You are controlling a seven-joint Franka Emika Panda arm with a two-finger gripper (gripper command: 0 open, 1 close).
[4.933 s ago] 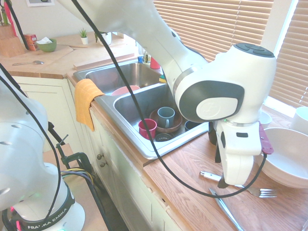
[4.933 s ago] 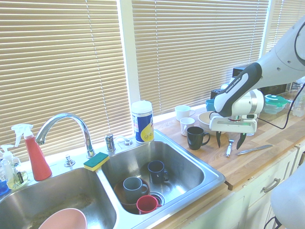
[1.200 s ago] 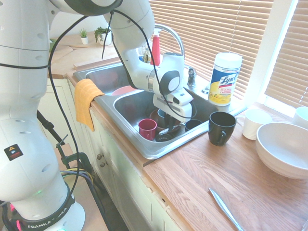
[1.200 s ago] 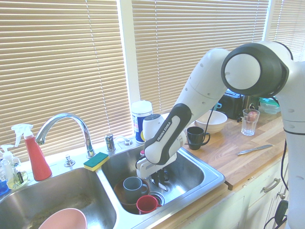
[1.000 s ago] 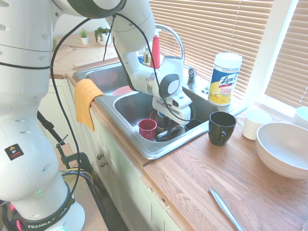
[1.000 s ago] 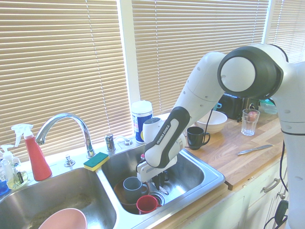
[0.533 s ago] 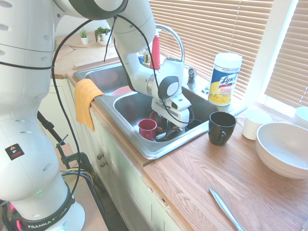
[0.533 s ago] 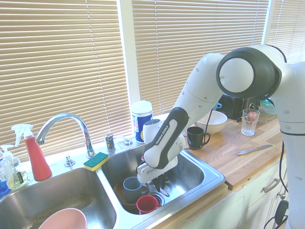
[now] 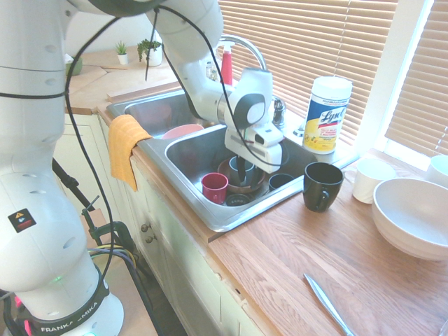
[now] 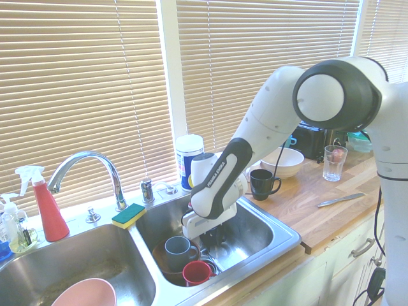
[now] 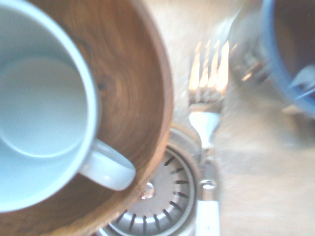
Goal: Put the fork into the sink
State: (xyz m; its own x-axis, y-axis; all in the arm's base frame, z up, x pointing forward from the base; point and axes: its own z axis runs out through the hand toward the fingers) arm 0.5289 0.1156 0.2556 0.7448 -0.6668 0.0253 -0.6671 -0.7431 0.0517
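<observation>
fork (image 11: 208,93) — flat on sink (image 9: 183,183) floor beside drain (image 11: 157,196), mid-right of wrist view | gripper (image 9: 241,168) above basin at frame centre — jaw state: opening | placement looks done

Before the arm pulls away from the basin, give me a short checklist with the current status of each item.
1. Fork lies on the floor of the sink, beside the drain: ok.
2. Fork outside the wooden bowl: ok.
3. End effector over the basin, above the dishes: ok.
4. Fork free of the end effector: ok.
5. Red cup upright: ok.
</observation>
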